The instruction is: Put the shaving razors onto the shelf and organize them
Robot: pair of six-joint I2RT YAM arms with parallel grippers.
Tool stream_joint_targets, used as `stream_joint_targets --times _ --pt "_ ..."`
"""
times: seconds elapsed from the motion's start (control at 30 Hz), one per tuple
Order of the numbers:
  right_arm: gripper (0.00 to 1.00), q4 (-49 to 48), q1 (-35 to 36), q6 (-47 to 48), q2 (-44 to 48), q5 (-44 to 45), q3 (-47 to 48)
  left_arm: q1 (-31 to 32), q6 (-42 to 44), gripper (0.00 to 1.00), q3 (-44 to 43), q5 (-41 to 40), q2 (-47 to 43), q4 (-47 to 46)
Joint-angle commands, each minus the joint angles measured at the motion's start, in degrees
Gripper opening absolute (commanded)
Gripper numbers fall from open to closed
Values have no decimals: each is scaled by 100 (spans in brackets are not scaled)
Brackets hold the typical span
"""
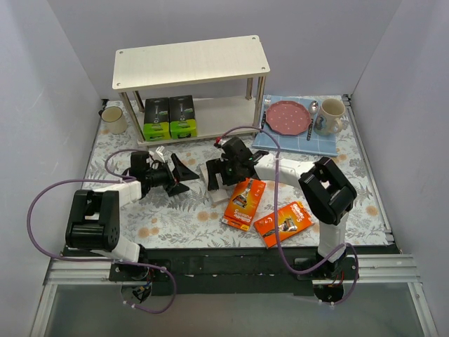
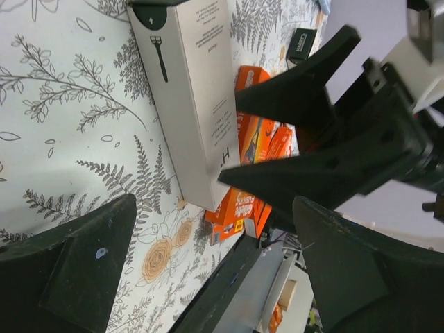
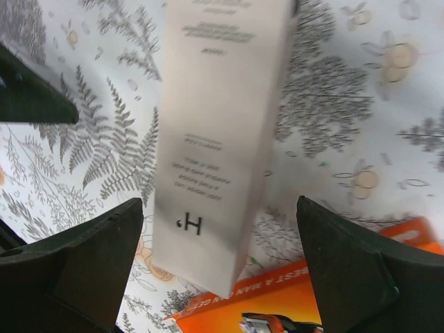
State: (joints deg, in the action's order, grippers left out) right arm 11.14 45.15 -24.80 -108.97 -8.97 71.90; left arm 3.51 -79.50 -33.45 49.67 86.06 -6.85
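Observation:
The shelf (image 1: 189, 62) stands at the back centre, with two black-and-lime packs (image 1: 170, 118) side by side on its lower board. A slim white box (image 1: 216, 191) lies on the floral cloth and also shows in the right wrist view (image 3: 215, 125) and the left wrist view (image 2: 191, 97). My right gripper (image 1: 219, 170) is open with its fingers (image 3: 90, 257) set wide on either side of the box and apart from it. My left gripper (image 1: 188, 175) is open and empty just left of it. Two orange packs (image 1: 244, 202) (image 1: 283, 223) lie nearer the front. A second white box does not clearly show.
A blue mat (image 1: 330, 144) at the back right holds a red plate (image 1: 290, 116), a fork, a spoon and a mug (image 1: 330, 116). A cream mug (image 1: 114, 119) stands left of the shelf. Grey walls close in both sides.

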Motion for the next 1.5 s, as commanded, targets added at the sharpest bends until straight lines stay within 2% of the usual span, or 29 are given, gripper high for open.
stream_joint_targets --times 0.0,0.13,0.2,0.23,0.27,0.4,0.43,0.47,0.53,0.8,0.9,1.07,1.17,1.47 --pt "98 169 415 291 165 237 246 1 14 95 -13 -159 -432 -71" --pt "98 652 671 125 60 835 263 -69 -12 95 260 -203 -880 8" --pt "93 758 715 54 51 1141 167 -148 -4 95 348 -221 -1178 61" --pt "84 758 715 45 42 1230 141 -183 -4 95 418 -230 -1266 131" --pt "81 715 724 54 34 1318 97 -271 5 95 462 -247 -1467 166" --pt "71 522 785 256 -54 1713 131 -667 5 95 655 -239 -1829 377" --pt "67 486 794 369 -89 1741 158 -728 -4 95 708 -230 -1891 386" --pt "58 442 803 449 -90 1767 201 -842 -12 95 743 -212 -1935 404" --pt "55 398 803 528 6 1864 386 -922 -21 96 770 -212 -2023 395" --pt "52 442 461 819 525 1908 825 -1361 -601 96 955 -116 -1813 -96" --pt "52 538 250 801 605 1891 948 -1405 -575 96 797 -124 -1602 -228" --pt "43 539 -58 810 657 1855 1326 -1423 -557 96 586 -133 -1312 -273" --pt "43 364 -164 801 649 1811 1441 -1423 -540 96 524 -89 -1232 -247" --pt "43 -59 -463 581 -484 1828 2811 -1432 -347 96 620 -133 -1179 -97"
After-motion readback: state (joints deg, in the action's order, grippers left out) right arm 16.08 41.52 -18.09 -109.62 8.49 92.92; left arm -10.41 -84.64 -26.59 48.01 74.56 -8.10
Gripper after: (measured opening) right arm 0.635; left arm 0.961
